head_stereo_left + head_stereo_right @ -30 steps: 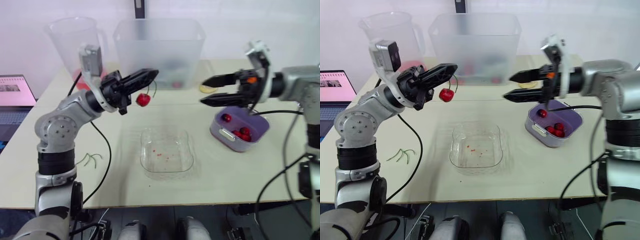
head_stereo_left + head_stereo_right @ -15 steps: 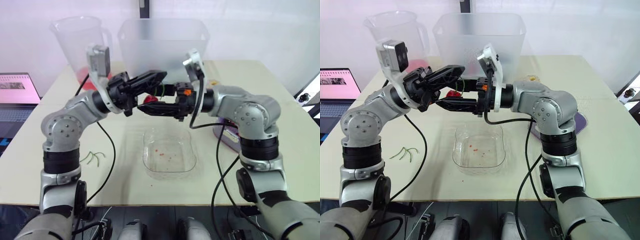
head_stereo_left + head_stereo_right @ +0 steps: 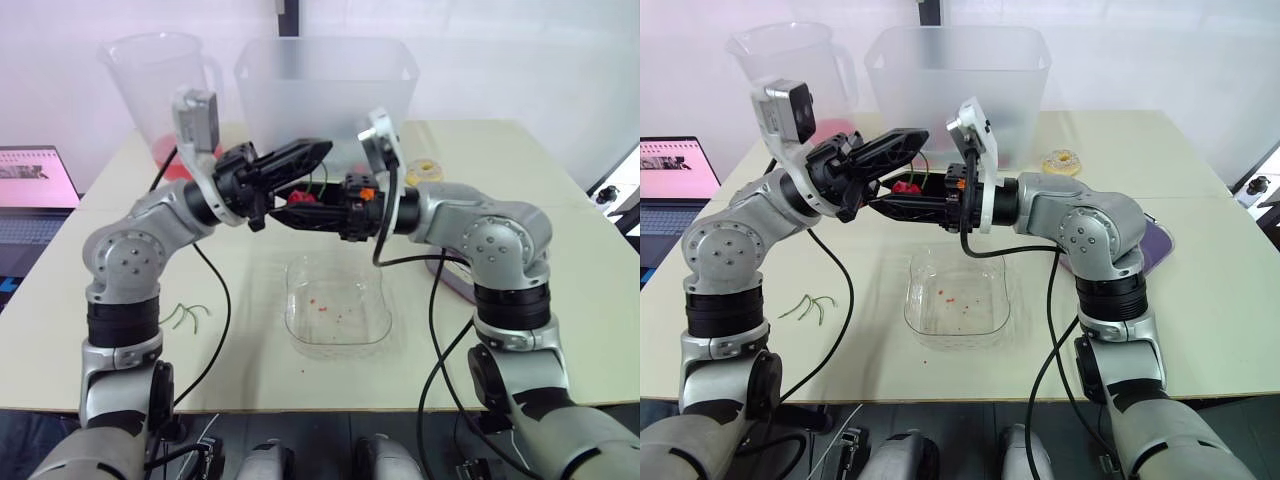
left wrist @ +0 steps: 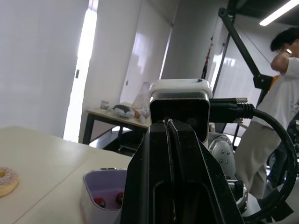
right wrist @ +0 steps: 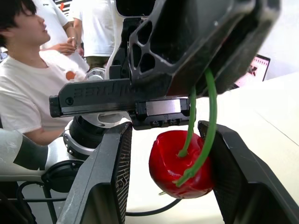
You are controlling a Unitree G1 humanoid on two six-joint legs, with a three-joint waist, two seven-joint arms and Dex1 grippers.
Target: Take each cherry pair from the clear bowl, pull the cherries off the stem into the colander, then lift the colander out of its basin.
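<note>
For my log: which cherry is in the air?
The cherry hanging by its stem from the left gripper, inside the open right gripper; the others lie in the colander.

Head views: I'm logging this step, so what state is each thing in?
cherry: hanging on its stem
left hand: shut on stem
right hand: open, straddling cherry
clear bowl: no cherries, red specks
colander: holds cherries
</note>
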